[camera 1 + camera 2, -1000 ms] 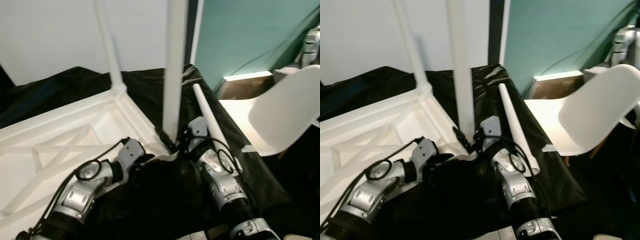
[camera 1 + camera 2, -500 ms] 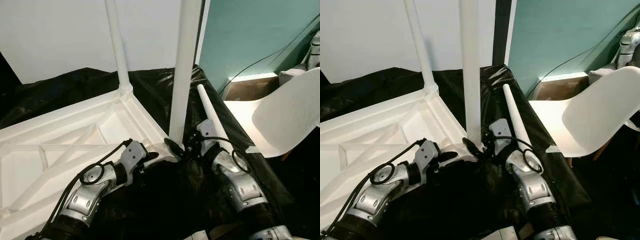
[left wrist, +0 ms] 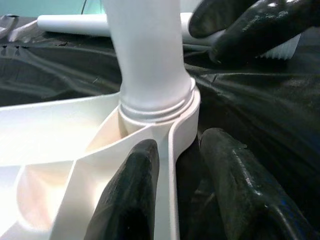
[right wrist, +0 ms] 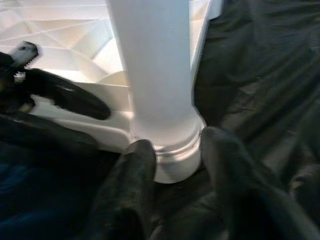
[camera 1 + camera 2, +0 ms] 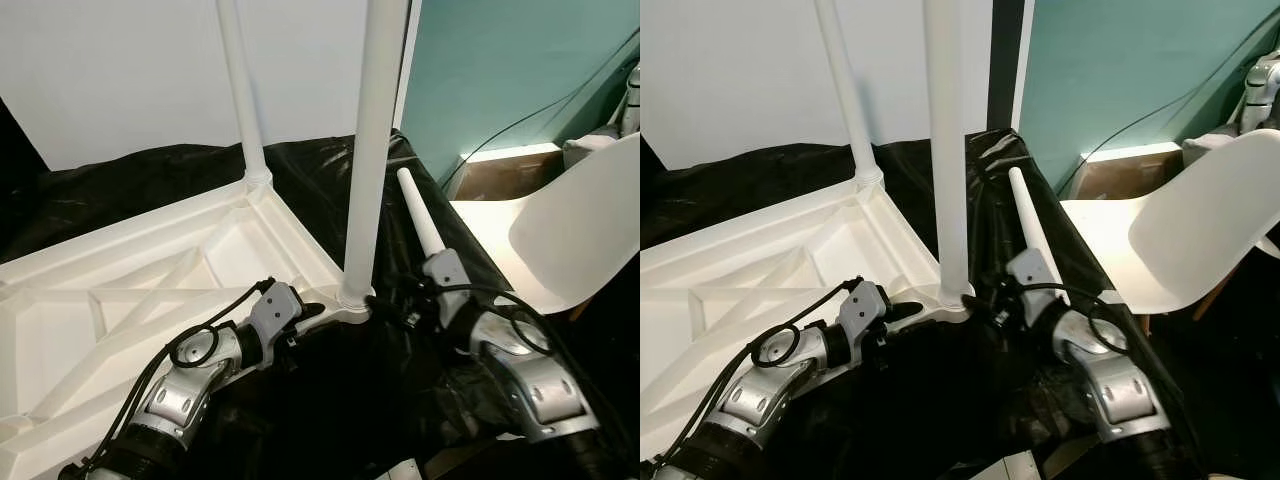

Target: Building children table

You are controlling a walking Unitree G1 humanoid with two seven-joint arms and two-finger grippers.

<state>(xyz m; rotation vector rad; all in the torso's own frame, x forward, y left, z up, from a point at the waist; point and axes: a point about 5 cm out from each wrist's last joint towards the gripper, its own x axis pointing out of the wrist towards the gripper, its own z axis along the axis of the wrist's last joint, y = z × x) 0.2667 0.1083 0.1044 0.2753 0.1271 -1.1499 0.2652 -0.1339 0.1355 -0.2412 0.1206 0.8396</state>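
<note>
Table top (image 5: 150, 270) lies upside down on black cloth (image 5: 330, 400). One leg (image 5: 375, 150) stands in the near right corner socket, another leg (image 5: 240, 90) at the far corner; a loose leg (image 5: 420, 215) lies on the cloth just beside.

Left gripper (image 3: 175, 200): fingers part open, straddling the frame rim below the socket.

Right gripper (image 4: 172, 175): fingers open just short of the collar, not clamped.

Judged rigid, light, smooth plastic (slippery); grip low at the collar.
</note>
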